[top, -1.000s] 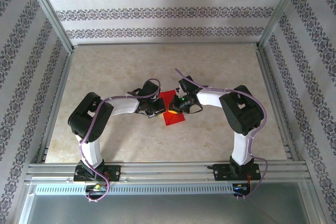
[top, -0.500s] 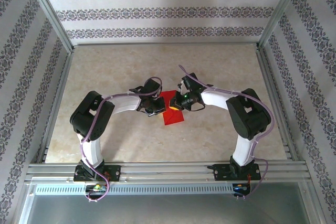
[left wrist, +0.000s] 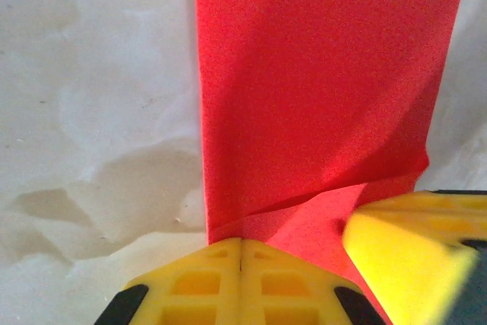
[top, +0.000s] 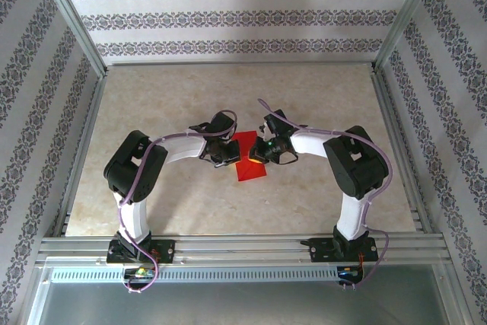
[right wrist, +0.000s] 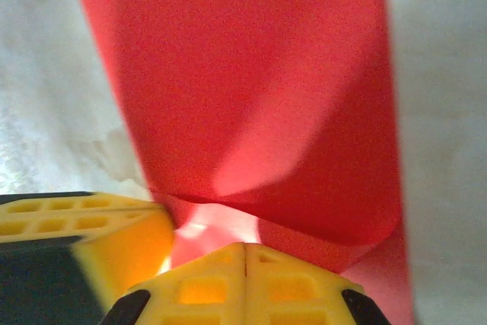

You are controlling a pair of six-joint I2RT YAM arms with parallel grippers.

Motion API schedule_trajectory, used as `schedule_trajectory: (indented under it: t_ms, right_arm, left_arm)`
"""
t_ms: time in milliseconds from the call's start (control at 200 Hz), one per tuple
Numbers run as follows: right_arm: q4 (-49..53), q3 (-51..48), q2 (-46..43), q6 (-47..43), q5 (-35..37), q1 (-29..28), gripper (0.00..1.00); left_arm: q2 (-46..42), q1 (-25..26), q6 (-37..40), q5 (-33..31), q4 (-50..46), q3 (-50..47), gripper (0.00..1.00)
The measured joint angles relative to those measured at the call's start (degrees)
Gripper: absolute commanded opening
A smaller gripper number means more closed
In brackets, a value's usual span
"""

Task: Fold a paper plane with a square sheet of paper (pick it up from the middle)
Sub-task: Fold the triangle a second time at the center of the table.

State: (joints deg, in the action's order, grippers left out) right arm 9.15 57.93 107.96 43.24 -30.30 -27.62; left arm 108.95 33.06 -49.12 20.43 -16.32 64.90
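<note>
The square sheet of paper (top: 251,167), bright red, lies mid-table between my two grippers. My left gripper (top: 230,159) meets its left side and my right gripper (top: 256,156) its right side, tips nearly touching. In the left wrist view my yellow jaws (left wrist: 241,243) are shut with the paper (left wrist: 319,74) pinched at their tip and stretching away, a creased flap rising toward the other gripper's finger (left wrist: 411,253). In the right wrist view my jaws (right wrist: 245,247) are shut on the paper (right wrist: 251,74), which buckles up in front; the left finger (right wrist: 84,245) sits close by.
The beige table (top: 175,104) is boxed in by patterned walls and aluminium posts (top: 72,20). A metal rail (top: 243,245) with both arm bases runs along the near edge. Open tabletop lies all round the paper.
Both wrists have hardly moved. Both jaws stay shut, and the paper has barely moved.
</note>
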Motion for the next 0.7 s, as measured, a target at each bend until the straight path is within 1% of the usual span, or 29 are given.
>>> schedule_trajectory:
  t_ms: [345,420,550,615,700]
  right_arm:
    - [-5.2,-3.9,-1.2,-0.2,-2.2,2.7,0.07]
    - [-5.1,-5.1,-2.5,-0.2,-1.8,4.3,0.07]
    - [-4.5,-5.8,-4.8,-0.3,1.0,6.3,0.07]
    - [-4.5,-5.8,-6.0,-0.7,2.0,5.9,0.07]
    - [-4.5,-5.7,-6.9,-1.3,2.4,3.8,0.07]
  left_arm:
    - [1.7,0.3,1.4,-1.1,-3.9,3.4,0.06]
    - [1.8,0.3,1.8,-1.1,-4.3,3.6,0.05]
    - [2.0,0.3,2.9,-1.4,-5.3,4.3,0.05]
    - [2.1,0.3,3.8,-1.7,-5.9,4.7,0.06]
    - [2.5,0.3,5.1,-1.8,-6.9,5.5,0.06]
